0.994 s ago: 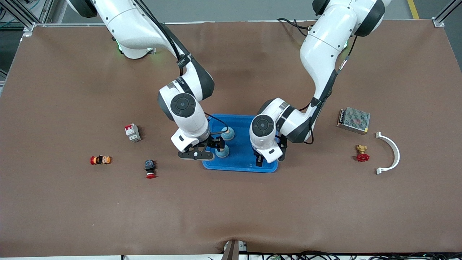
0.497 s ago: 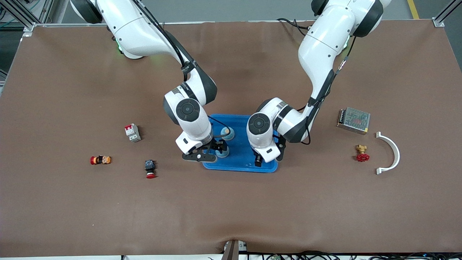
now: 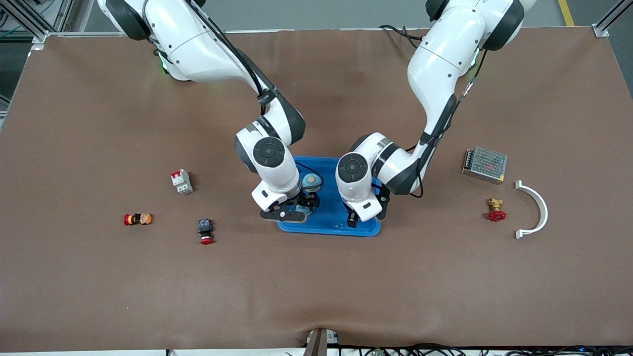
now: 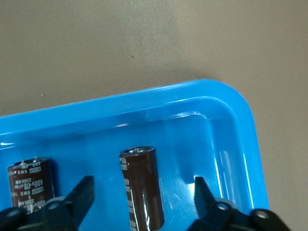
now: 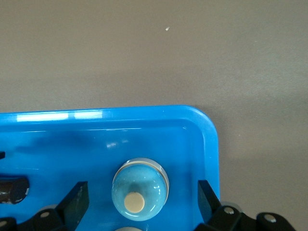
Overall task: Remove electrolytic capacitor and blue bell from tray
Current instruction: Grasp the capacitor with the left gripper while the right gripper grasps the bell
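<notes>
Capacitors (image 4: 142,187) and bells (image 5: 140,189) share the blue tray (image 3: 329,226).

A robotics lab or test bench: two white arms (image 3: 430,89) are mounted at the upper edge of a table (image 3: 316,287) under a brown mat, framed by aluminium rails (image 3: 29,29). Loose electrical parts lie about, including a breaker (image 3: 181,181), push buttons (image 3: 205,231), a power supply (image 3: 485,164) and a valve (image 3: 495,210). Cables (image 3: 420,350) trail along the bottom edge.
</notes>
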{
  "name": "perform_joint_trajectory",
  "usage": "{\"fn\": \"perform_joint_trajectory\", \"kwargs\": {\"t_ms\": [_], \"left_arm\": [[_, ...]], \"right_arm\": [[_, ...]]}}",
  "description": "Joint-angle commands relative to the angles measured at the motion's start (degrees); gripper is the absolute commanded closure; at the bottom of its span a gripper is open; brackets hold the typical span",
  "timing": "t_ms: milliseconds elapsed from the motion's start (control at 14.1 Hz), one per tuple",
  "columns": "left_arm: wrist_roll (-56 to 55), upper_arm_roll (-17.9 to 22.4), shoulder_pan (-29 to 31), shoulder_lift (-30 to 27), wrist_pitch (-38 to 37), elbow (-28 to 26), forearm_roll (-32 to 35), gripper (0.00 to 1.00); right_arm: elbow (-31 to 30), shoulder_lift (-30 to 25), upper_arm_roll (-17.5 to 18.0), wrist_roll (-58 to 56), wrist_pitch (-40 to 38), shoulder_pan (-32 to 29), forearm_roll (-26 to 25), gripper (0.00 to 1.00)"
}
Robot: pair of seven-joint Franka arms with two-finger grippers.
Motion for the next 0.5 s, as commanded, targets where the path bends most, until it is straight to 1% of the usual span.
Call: {"fn": "perform_joint_trajectory", "kwargs": {"t_ms": [0, 71, 426], "left_arm": [[-1.0, 0.4, -0.8, 0.0, -0.2, 0.6, -0.1, 0.97], [-0.6, 0.4, -0.9, 0.0, -0.2, 0.6, 0.0, 1.00], [2.3, 0.4, -0.9, 0.0, -0.2, 0.6, 0.2, 1.00]], "right_arm": [[2.3, 2.1, -0.3, 1.0, 0.2, 0.8, -0.1, 0.00], [2.3, 2.3, -0.3, 1.0, 0.2, 0.9, -0.2, 0.00], [2.3, 3.2, -0.3, 1.1, 1.3, 1.2, -0.2, 0.00]]}}
